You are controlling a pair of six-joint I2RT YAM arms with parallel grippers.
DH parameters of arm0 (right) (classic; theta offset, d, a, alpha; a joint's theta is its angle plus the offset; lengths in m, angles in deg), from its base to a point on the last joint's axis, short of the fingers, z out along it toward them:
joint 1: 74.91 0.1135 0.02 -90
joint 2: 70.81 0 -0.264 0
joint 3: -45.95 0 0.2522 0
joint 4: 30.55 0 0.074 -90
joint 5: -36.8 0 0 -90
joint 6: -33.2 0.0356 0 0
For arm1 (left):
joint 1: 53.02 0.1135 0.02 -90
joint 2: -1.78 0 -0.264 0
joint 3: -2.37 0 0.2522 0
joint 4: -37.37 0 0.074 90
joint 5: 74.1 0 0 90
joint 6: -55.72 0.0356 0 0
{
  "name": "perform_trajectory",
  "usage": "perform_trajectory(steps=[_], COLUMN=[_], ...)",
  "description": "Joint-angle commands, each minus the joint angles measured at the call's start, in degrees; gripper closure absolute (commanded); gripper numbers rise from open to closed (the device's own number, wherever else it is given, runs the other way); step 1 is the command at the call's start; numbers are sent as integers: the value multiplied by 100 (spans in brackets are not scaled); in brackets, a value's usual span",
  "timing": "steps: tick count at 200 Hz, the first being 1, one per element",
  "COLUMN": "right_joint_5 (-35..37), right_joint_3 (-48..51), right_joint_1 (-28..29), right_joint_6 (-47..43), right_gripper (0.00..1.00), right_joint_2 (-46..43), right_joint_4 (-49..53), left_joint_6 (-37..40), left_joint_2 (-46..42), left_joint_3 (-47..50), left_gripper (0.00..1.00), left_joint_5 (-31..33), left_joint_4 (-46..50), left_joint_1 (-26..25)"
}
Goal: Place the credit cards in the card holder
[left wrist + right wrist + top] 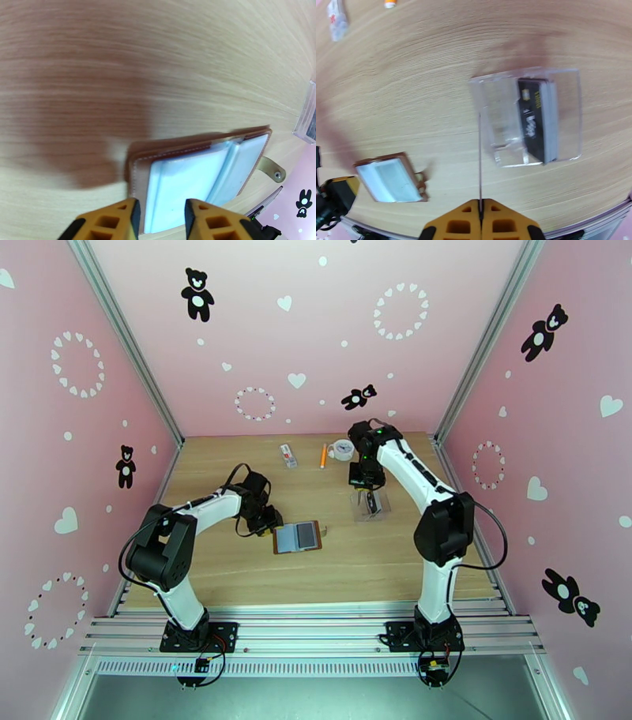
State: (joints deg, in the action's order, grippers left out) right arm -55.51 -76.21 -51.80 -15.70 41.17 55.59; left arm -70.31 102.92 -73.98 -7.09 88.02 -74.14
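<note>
The card holder [298,538] lies open on the table, brown leather with grey-blue pockets [185,185] facing up and its snap tab [272,169] to the right. My left gripper [162,221] is open, its yellow fingers [118,221] apart over the holder's left edge. My right gripper [480,211] is shut on a thin credit card [479,158], seen edge-on, held just above the table. Beside it a see-through plastic box [568,114] holds a stack of credit cards [533,118] with a dark one on top. From above, the right gripper [365,494] hangs over that box [373,506].
At the back of the table lie a small white-and-red packet [289,455], an orange pen [323,455] and a roll of tape [343,449]. Pink walls close in the table on three sides. Bare wood lies between the card holder and the box.
</note>
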Motion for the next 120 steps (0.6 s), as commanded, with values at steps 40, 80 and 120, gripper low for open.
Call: perform_trajectory(steps=[40, 80, 120], right_joint_5=[-1082, -1180, -1037], right_joint_3=[-32, -358, -771], right_joint_1=[1080, 1738, 2006], right_joint_6=[1091, 1084, 980], right_gripper=[100, 100, 100], right_joint_2=[560, 1255, 1887], right_joint_4=[-209, -135, -5], left_joint_6=[-14, -19, 35], left_joint_2=[-194, -246, -262], left_joint_3=[-231, 124, 358], left_gripper=[64, 64, 64], left_joint_5=[-367, -384, -382], left_joint_4=[162, 58, -45], left_joint_1=[21, 21, 21])
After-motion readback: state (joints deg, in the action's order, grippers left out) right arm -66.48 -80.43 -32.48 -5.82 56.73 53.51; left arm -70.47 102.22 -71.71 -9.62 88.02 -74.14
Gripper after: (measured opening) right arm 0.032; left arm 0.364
